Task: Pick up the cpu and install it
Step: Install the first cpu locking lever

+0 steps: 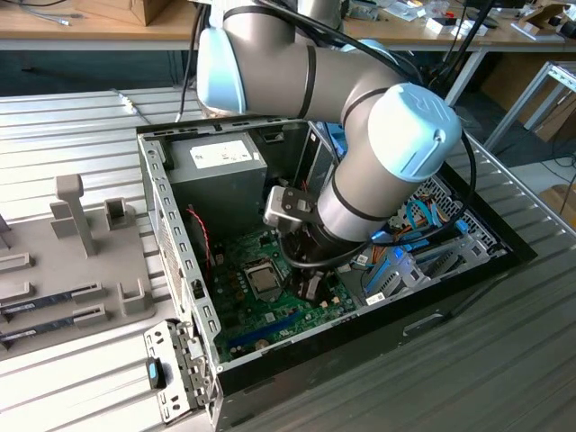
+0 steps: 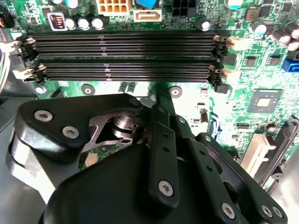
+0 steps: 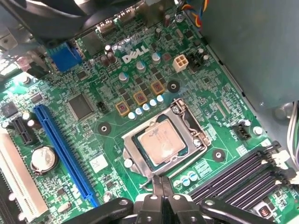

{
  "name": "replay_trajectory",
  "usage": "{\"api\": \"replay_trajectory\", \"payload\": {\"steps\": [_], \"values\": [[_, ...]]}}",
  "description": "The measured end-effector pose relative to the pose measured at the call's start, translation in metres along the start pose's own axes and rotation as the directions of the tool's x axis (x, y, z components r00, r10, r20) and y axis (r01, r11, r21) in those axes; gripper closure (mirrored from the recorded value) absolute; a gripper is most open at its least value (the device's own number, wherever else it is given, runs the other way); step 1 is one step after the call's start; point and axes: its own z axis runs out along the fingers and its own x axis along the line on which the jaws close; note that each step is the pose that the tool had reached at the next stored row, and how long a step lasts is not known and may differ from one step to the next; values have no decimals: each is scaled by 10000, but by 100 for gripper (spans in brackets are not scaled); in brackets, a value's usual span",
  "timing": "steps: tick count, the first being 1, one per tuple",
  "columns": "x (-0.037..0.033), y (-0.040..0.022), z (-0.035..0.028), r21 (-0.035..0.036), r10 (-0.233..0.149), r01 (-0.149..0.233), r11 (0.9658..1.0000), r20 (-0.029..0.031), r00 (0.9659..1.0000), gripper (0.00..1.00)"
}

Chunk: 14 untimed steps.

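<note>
The cpu (image 3: 163, 144) sits flat in its socket frame (image 3: 132, 157) on the green motherboard (image 3: 88, 77), inside the open computer case (image 1: 171, 236). The gripper (image 3: 161, 186) hovers just above the socket's edge, pinched closed and holding nothing. If the chip is a bit crooked, pressing on it might bend the tiny pins underneath.

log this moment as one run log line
cpu: seated in socket frame | gripper: shut, empty, beside socket | motherboard: in case
</note>
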Motion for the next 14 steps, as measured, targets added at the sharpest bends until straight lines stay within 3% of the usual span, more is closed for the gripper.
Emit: {"api": "replay_trajectory", "payload": {"steps": [9,13,14], "values": [[-20,-3,-211,-1,0,0,10000,0,10000,89],[-64,-1,-300,-2,0,0,10000,3,10000,89],[-77,7,-347,-1,1,-1,10000,1,10000,89]]}}
